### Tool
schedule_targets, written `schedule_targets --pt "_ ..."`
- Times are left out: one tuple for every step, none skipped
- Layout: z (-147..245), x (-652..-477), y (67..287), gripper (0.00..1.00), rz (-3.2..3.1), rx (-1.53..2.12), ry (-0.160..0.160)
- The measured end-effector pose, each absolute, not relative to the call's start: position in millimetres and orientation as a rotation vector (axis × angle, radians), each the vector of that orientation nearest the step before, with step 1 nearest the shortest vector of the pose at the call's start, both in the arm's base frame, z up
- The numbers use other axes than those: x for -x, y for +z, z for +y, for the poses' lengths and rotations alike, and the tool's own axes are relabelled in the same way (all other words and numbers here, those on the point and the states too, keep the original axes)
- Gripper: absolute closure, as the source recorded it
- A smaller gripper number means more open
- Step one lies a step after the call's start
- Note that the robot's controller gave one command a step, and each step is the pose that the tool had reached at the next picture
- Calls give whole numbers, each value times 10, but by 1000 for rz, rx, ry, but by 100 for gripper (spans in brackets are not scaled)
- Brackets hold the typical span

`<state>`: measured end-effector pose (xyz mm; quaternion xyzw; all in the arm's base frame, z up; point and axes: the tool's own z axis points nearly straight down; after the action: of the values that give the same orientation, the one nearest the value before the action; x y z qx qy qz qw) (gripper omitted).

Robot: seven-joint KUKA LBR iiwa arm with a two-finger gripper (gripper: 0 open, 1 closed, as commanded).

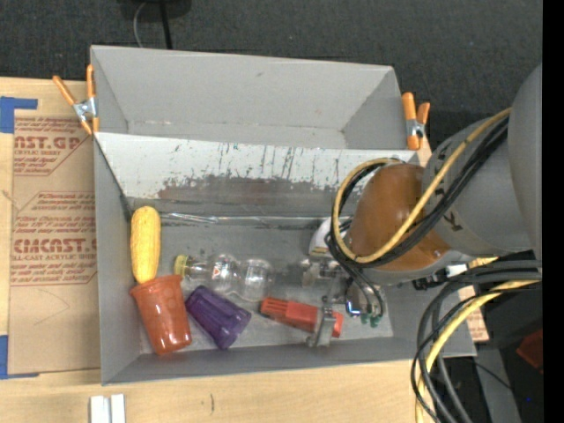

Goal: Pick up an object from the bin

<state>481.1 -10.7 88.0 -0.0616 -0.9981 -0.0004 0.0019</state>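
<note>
The hand (324,324) is seen low in the grey metal bin (238,104), close to the floor at the lower right of the camera view, just inside the near wall. Whether it is released or clenched cannot be told, since its tip is masked by its own dark body and wiring. Above it, the wrist is wrapped in an orange cover (397,214), around which yellow and black cables (345,227) are looped.

Directly at the hand's left a red-orange elongated thing (284,309) is found, lying flat on the floor, with its right end reaching the hand; whether it is actually grasped cannot be judged.

Further left and slightly up, a clear plastic bottle (231,273) with a yellow cap is laid on its side. Below the bottle a purple cup (217,317) is tipped over, and an orange cup (163,314) is set just beside it, in the lower left corner. A yellow corn cob (145,242) is placed along the left wall, touching the orange cup's upper rim.
</note>
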Motion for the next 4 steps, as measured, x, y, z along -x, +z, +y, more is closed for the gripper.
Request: schedule_targets --pt "-108 -4825 1074 0 -3135 186 -1" --pt "-52 -4824 706 0 -3128 267 -3" --pt "-166 -4818 699 100 -3095 523 -2" --pt "-165 -4818 699 100 -3095 523 -2"
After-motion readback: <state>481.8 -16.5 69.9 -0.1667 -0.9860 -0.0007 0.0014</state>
